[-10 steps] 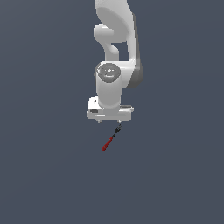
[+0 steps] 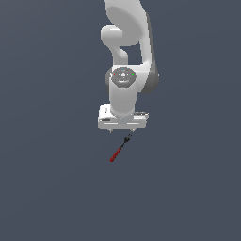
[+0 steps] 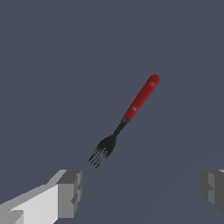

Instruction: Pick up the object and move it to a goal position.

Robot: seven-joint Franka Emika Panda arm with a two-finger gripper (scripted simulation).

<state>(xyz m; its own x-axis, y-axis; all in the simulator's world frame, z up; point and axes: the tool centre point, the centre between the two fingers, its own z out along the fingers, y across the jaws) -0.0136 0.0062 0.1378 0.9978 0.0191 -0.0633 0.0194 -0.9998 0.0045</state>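
Note:
The object point(image 2: 117, 151) is a tiny fork-like tool with a red handle and a dark forked tip, lying on the plain grey surface. In the wrist view the object point(image 3: 131, 114) lies at a slant, its tines nearer the fingers and its handle farther off. My white gripper point(image 2: 120, 132) hangs just above the tool's forked end, pointing down. In the wrist view the gripper point(image 3: 141, 190) is open, its grey fingertips point(image 3: 70, 192) set wide apart with nothing between them. Neither fingertip touches the tool.
The grey surface point(image 2: 47, 188) stretches evenly on all sides with no other objects or edges showing. The white arm point(image 2: 129, 42) rises above the gripper.
The gripper has shifted slightly toward the exterior view's right. The tool lies where it did.

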